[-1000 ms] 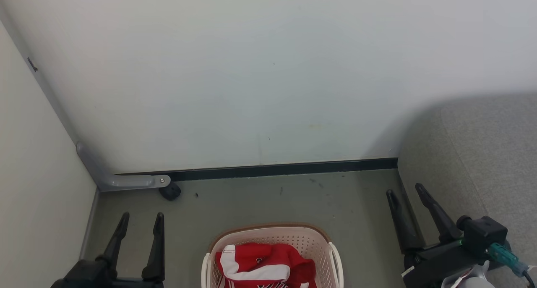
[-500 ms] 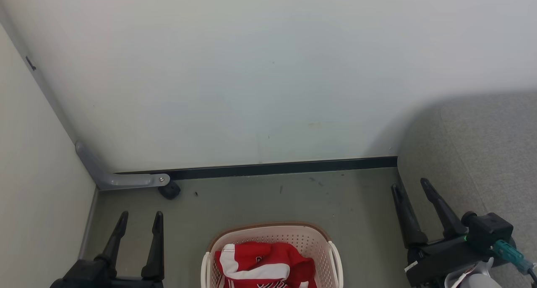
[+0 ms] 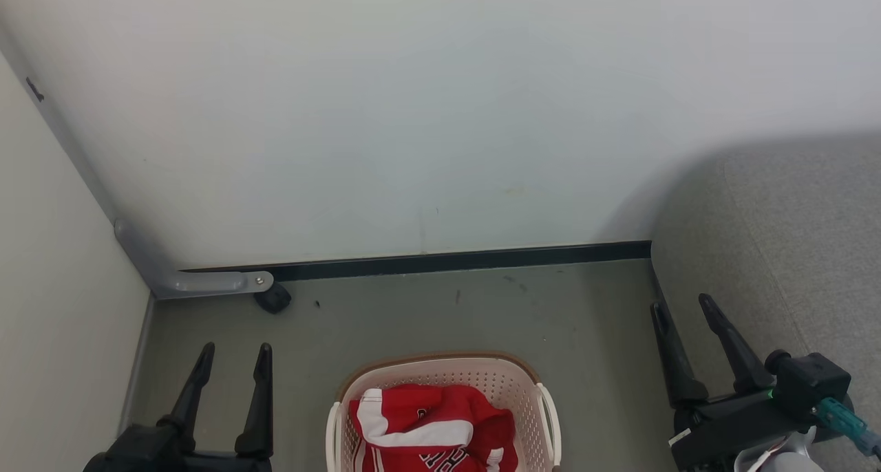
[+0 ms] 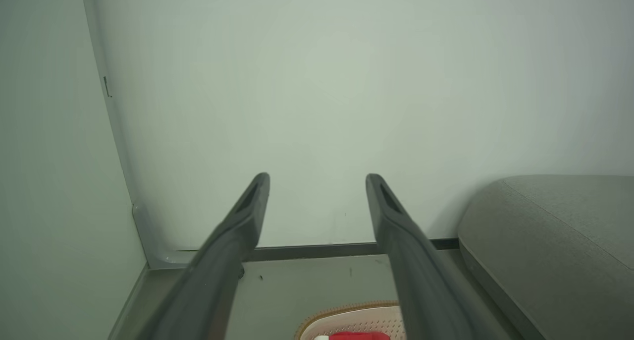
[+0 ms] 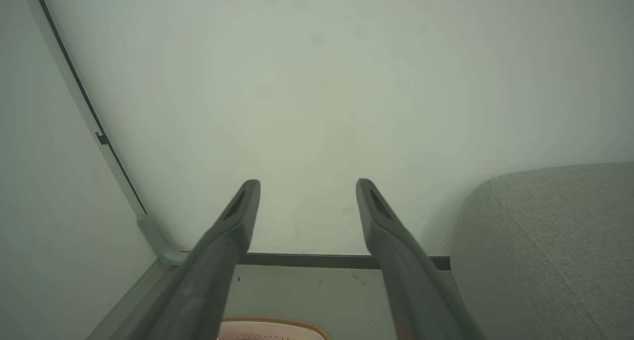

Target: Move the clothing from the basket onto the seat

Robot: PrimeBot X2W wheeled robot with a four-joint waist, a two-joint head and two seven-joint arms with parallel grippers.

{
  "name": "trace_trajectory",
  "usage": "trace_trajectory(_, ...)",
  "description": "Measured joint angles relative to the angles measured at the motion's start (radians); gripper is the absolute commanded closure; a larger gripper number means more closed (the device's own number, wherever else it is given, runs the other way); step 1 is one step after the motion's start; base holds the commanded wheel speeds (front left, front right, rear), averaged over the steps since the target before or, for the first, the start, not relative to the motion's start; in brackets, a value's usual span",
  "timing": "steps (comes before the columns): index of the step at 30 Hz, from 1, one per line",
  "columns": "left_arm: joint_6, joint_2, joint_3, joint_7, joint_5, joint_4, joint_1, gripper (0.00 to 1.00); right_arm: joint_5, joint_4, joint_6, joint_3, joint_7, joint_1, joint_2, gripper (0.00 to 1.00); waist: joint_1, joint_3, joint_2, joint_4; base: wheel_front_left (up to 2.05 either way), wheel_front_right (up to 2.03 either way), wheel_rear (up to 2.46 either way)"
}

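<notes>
The cream basket with its brown rim stands on the floor at the bottom centre of the head view, and its far rim peeks into both wrist views. Red clothing with a white stripe and some lettering lies bunched inside it; a sliver of the red cloth shows at the bottom of the left wrist view. The grey seat fills the right side. My left gripper hangs open left of the basket. My right gripper is open between basket and seat.
A pale wall closes the space ahead, with a dark skirting strip along the floor. A second wall stands at the left. A grey metal bracket and a small black caster sit in the corner.
The camera has tipped down a little, so more of the basket and clothing shows. My right gripper has drifted slightly right toward the seat. Both grippers stay open.
</notes>
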Motion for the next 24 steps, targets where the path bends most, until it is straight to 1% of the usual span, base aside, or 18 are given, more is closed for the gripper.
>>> trace_trajectory(3, -0.012, 0.000, -0.007, 0.000, 0.004, -0.001, 0.000, 0.00, 0.000, -0.009, 0.000, -0.003, 0.000, 0.000, 0.002, 0.00, 0.0000, 0.011, -0.0001, -0.002, 0.00, 0.00, 0.00)
trace_trajectory(12, -0.013, -0.013, -0.014, 0.000, 0.006, -0.020, -0.010, 0.00, -0.002, -0.031, 0.003, -0.006, 0.000, 0.000, 0.008, 0.00, 0.0000, 0.070, 0.0000, -0.013, 0.00, 0.00, 0.00)
trace_trajectory(24, -0.047, -0.023, -0.053, 0.005, 0.029, -0.007, -0.121, 0.00, -0.016, -0.062, 0.005, -0.020, 0.000, -0.018, 0.018, 0.00, 0.0001, 0.199, 0.0000, -0.029, 0.00, 0.00, 0.00)
